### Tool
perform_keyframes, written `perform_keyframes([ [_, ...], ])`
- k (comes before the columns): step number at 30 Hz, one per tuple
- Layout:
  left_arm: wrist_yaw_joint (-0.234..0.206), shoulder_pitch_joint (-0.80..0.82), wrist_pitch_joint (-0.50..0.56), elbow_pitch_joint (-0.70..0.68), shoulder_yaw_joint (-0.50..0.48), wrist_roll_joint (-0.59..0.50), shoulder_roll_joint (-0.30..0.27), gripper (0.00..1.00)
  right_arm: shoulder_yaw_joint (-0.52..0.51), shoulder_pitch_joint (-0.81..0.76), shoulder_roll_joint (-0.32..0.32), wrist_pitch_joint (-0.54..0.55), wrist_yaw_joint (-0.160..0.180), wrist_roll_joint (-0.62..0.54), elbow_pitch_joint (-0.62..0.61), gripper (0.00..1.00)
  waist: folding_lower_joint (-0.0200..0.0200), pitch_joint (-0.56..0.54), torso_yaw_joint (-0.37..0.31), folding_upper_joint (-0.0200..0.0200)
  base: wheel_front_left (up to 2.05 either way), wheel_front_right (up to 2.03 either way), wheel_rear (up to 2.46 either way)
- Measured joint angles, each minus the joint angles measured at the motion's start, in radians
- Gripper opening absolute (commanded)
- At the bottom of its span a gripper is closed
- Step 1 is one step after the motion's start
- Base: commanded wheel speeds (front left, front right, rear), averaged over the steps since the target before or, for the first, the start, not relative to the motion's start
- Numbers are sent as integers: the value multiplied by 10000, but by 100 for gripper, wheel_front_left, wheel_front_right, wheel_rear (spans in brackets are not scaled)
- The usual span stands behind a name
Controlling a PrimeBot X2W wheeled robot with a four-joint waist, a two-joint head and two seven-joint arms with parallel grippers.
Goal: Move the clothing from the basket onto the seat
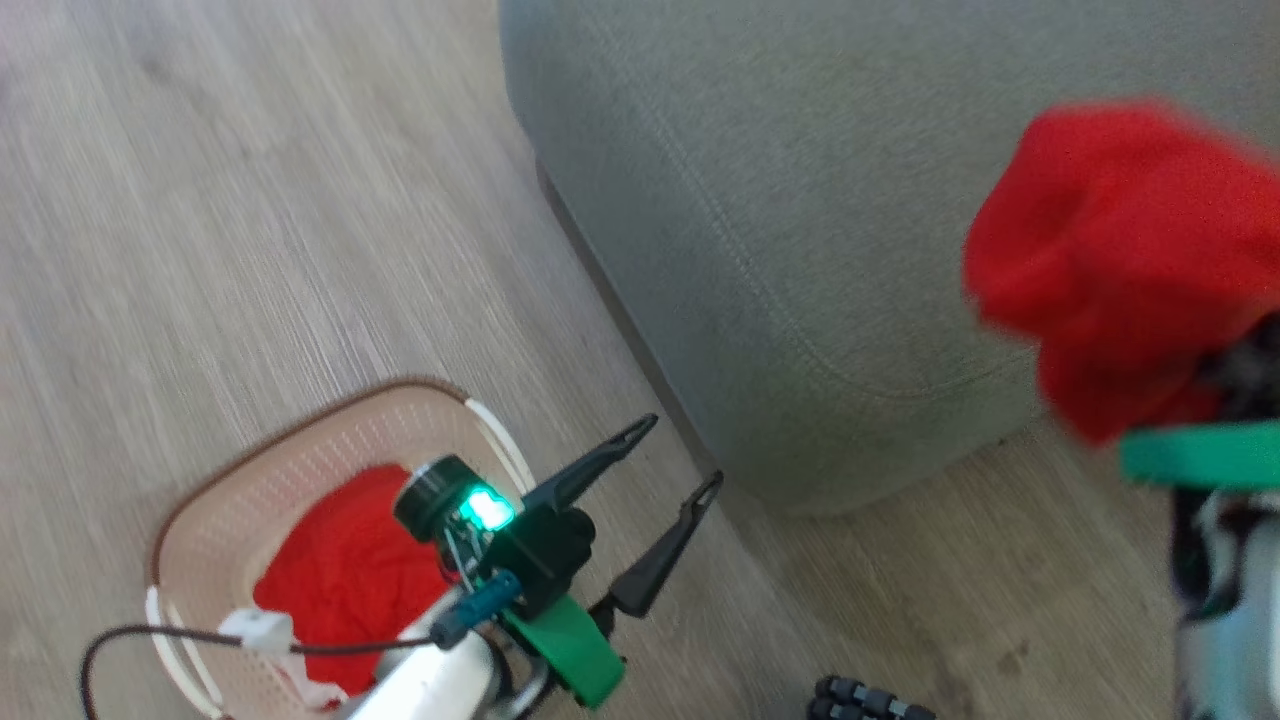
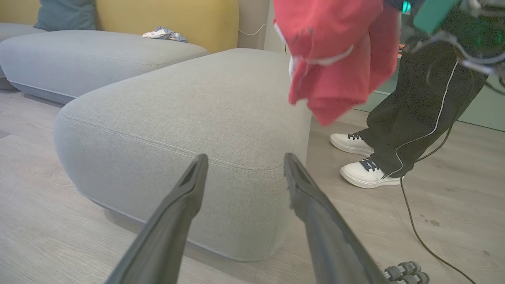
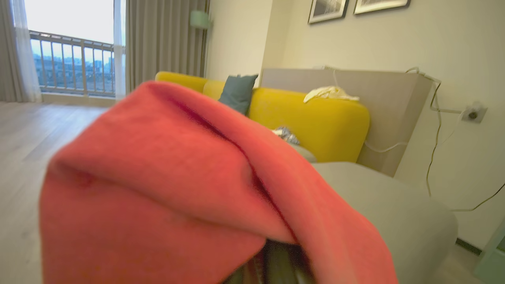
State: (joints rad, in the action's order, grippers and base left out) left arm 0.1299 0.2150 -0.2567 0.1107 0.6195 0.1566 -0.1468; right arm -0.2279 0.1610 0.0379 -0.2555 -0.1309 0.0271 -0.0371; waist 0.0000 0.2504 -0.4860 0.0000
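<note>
Currently holds one red garment point(image 1: 1120, 250) aloft in right gripper point(image 1: 1240, 360); fingers buried in cloth, so closure judged from the hanging load, not seen directly. Hangs over the seat point(image 1: 800, 250) close to its right corner, partly past the edge, not yet resting there. Note left gripper point(image 1: 678, 452) spread wide and empty, above the floor point(image 1: 250, 200) between basket point(image 1: 300, 440) and seat. Find more red clothing point(image 1: 345, 570) heaped on the basket bottom.

Treat as light, limp and non-fragile. Expect sagging, trailing folds and possible snagging on the perforated walls. Pinch a thick bunched fold at the top of the heap, through several layers, never a loose hem. Lift well clear of the brown rim before swinging across.
</note>
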Motion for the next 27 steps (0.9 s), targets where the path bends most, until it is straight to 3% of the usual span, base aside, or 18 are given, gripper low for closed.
perform_keyframes([
  [6,-2,791,0,-144,75,-82,-468,100,-644,1947,472,0,0,67,-140,0,1,1006,241,0,0,0,0],
  [13,0,1371,-2,-330,291,-82,-1168,100,-1287,4080,1191,-4,0,941,869,0,2,2343,561,0,0,0,0],
  [27,-2,2410,-2,-959,263,21,-2033,100,-2176,8044,2286,-13,0,364,4034,0,2,4694,1490,-1,0,0,0],
])
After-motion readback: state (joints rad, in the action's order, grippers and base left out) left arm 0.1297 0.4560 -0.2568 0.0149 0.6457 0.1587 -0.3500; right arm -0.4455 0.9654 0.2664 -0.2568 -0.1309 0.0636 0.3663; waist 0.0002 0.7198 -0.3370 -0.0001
